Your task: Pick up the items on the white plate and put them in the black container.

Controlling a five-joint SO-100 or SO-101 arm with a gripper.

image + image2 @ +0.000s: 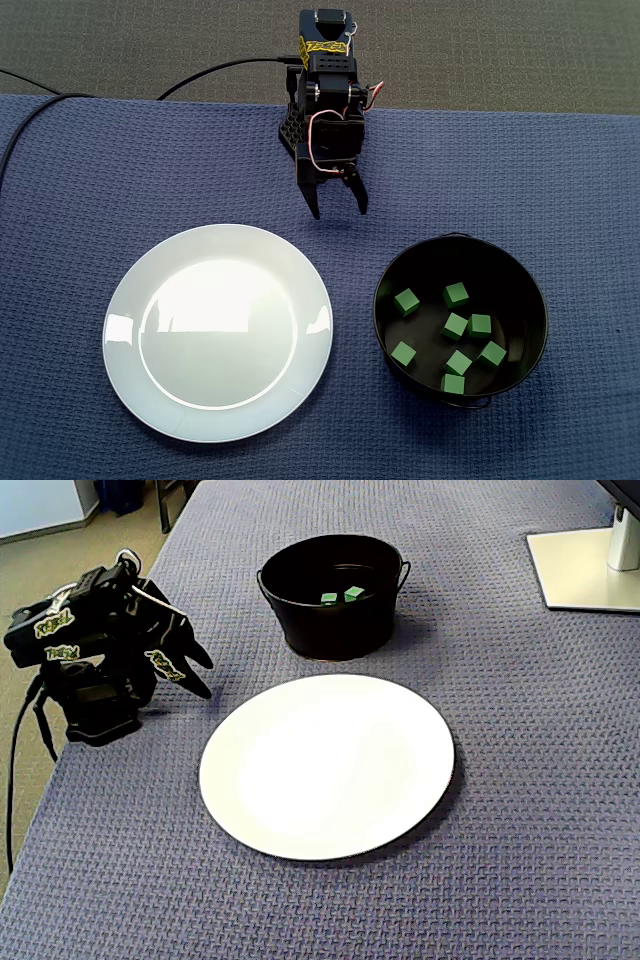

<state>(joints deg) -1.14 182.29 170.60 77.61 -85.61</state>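
At the near end of the counter [540, 820], going by the slanted fixed view, sat the plate [328, 765], flat on the blue woven cloth [120, 880] covering the whole thing. The same plate [218, 332] showed at lower left in the top-down fixed view, shiny white with some glare on it. A bit further back, off to the left in the slanted view, was the arm [90, 670], folded low, with its claw [206, 678] released, fingers spread, clear of the plate. From above, the claw [340, 210] pointed toward the gap between plate and container [500, 270]. Further back still stood that container [330, 620], near the plate but not touching it. The green cubes [455, 326] were in there, eight by my count from above. The slanted view only caught two cubes [353, 593]. Farthest off, top right, was a white monitor base [585, 570], and from above a black cable [220, 68] ran off from the arm.
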